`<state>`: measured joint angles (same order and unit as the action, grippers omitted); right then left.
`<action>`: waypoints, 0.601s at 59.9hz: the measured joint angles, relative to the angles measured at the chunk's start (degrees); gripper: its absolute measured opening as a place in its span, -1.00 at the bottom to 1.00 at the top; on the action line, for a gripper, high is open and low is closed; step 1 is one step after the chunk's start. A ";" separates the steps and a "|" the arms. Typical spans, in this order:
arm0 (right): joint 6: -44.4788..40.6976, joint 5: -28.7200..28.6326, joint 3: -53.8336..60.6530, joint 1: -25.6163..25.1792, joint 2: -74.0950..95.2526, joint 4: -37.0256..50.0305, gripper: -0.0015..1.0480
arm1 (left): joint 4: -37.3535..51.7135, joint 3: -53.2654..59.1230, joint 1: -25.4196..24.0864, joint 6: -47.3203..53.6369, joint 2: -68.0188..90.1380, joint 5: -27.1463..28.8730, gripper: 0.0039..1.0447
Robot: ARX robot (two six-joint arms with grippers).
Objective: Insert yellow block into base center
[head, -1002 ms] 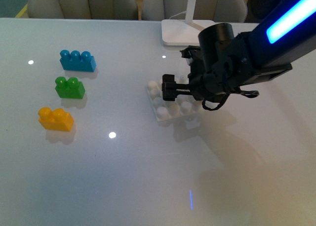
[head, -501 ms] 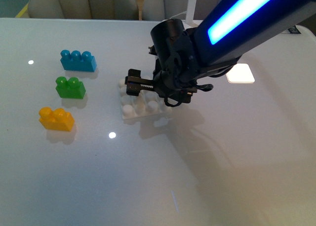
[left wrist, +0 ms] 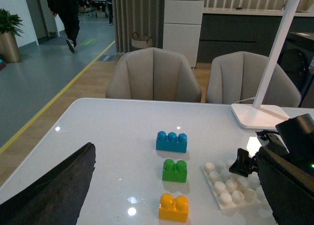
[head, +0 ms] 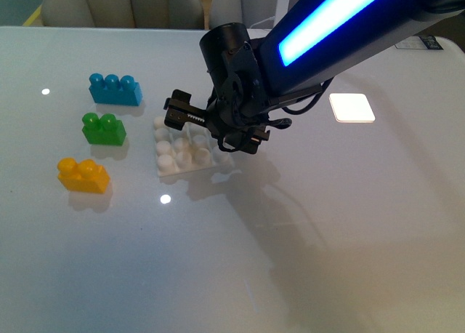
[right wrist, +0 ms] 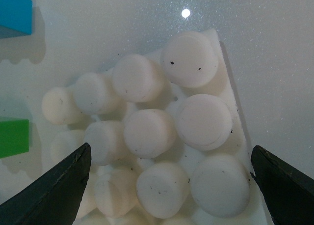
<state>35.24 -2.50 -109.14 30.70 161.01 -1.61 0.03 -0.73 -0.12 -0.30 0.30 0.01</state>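
The yellow block (head: pixel 83 175) (left wrist: pixel 173 208) lies on the white table at the front left, nearest of a row of three bricks, with nothing touching it. The white studded base (head: pixel 182 155) (left wrist: pixel 228 190) (right wrist: pixel 152 131) is just right of that row, level with the green brick. My right gripper (head: pixel 211 139) (right wrist: pixel 170 154) is open over the base's far right side, one dark finger on each edge. My left gripper (left wrist: pixel 176 151) is open and empty, hanging back from the bricks, and it does not show in the front view.
A green brick (head: pixel 103 129) (left wrist: pixel 175 170) and a blue brick (head: pixel 115 89) (left wrist: pixel 171 141) lie behind the yellow one. A white lamp foot (left wrist: pixel 260 116) stands at the back right. Two chairs (left wrist: pixel 153 75) stand beyond the far edge.
My right gripper has pushed the base leftward across the table, from near the lamp foot to close beside the green brick. The three bricks have not moved.
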 joint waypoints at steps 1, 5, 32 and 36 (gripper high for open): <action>0.04 0.04 0.13 0.02 -0.04 0.15 0.83 | 0.00 0.00 0.00 0.00 0.00 0.00 0.86; 0.98 0.35 1.03 0.04 -0.44 1.38 0.83 | 0.00 0.00 0.00 0.00 0.00 0.00 0.86; 7.76 4.55 15.17 -5.42 -8.46 13.46 0.83 | 0.00 0.00 0.00 0.00 0.00 0.00 0.86; 8.35 5.57 18.32 -6.91 -10.19 15.82 0.83 | 0.00 0.00 0.00 0.00 0.00 0.00 0.86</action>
<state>43.59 3.07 -90.83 23.79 150.82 14.22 0.03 -0.73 -0.12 -0.30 0.30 0.01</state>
